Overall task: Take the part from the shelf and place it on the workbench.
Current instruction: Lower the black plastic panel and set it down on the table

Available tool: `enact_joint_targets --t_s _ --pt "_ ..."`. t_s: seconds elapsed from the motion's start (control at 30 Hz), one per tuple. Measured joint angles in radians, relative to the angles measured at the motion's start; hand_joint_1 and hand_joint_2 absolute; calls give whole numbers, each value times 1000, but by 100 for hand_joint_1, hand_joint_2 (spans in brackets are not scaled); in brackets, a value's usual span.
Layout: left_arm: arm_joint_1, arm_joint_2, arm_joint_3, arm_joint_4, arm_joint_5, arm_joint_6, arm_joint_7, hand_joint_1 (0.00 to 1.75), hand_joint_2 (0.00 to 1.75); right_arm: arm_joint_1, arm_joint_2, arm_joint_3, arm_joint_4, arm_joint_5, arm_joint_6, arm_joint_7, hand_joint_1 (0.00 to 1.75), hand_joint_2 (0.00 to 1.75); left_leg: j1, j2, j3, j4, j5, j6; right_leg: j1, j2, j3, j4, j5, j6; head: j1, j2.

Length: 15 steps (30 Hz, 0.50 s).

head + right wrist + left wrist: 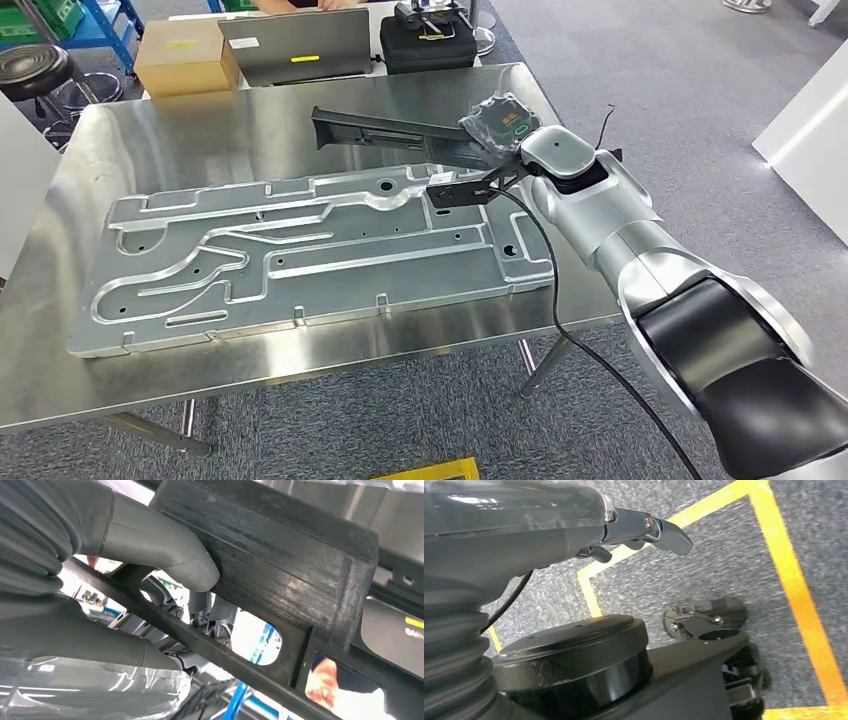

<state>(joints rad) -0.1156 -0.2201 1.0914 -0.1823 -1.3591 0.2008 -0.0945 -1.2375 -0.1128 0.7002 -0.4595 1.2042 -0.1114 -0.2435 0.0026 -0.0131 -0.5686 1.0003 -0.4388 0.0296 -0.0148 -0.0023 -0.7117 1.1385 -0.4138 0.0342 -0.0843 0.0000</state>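
Up close, thumb [165, 555] against black part [280, 565]

The head view looks steeply down across the shiny steel workbench [300, 120]. The right wrist view sits tight against the long black plastic part [280, 575], shared with the head view [390, 130]. The left wrist view faces the grey carpet floor [724, 555].

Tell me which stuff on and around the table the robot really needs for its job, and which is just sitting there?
For the job:
- long black part, gripped by the right robot hand
- steel workbench, where it goes

Just lying about:
- big grey metal plate on the workbench
- cardboard box
- black case
- black stool

The left robot hand hangs by the floor, holding nothing.
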Motion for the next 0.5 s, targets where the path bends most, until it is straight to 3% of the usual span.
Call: enact_joint_targets --t_s 0.03,0.07,0.13,0.23,0.3,0.37,0.4,0.43,0.5 --pt "-1 0 0 0 0 -2 -2 0 175 -1 0 2 11 -5 -1 1 175 175 -2 0 6 4 -10 -4 3 0 18 -62 37 -4 0 0" --pt "-2 0 0 0 0 -4 -8 0 175 -4 1 3 20 -12 -3 2 175 175 -3 -1 9 6 -17 -8 6 0 31 -104 56 -11 0 0" --pt "-4 0 0 0 2 -6 -19 0 175 -8 1 2 35 -32 -3 4 175 175 -5 0 9 7 -26 -18 12 1 38 -123 48 -24 0 0" --pt "-6 1 0 0 2 8 -22 0 175 -14 0 -8 46 -61 1 5 175 175 -4 4 0 33 -55 -33 5 3 48 -133 38 -40 0 0" --pt "-6 2 0 0 1 13 -20 0 175 -17 0 -14 51 -69 2 5 175 175 -1 6 -50 139 -107 -40 4 4 56 -136 32 -49 0 0" --pt "-6 2 0 0 1 15 -19 0 175 -16 1 -16 57 -71 3 4 175 175 1 6 -125 273 -149 -44 5 5 62 -135 25 -53 0 0" --pt "-6 2 0 0 1 16 -18 0 175 -14 1 -16 60 -72 4 3 175 175 1 6 -147 303 -146 -45 5 6 66 -134 21 -53 0 0" --pt "-6 2 0 0 1 16 -17 0 175 -13 1 -16 63 -72 4 2 175 175 2 6 -151 293 -121 -46 5 7 72 -132 16 -51 0 0" --pt "-6 3 0 0 1 16 -17 0 175 -14 1 -17 65 -72 4 1 175 175 3 7 -109 171 -33 -43 5 8 85 -128 5 -46 0 0"
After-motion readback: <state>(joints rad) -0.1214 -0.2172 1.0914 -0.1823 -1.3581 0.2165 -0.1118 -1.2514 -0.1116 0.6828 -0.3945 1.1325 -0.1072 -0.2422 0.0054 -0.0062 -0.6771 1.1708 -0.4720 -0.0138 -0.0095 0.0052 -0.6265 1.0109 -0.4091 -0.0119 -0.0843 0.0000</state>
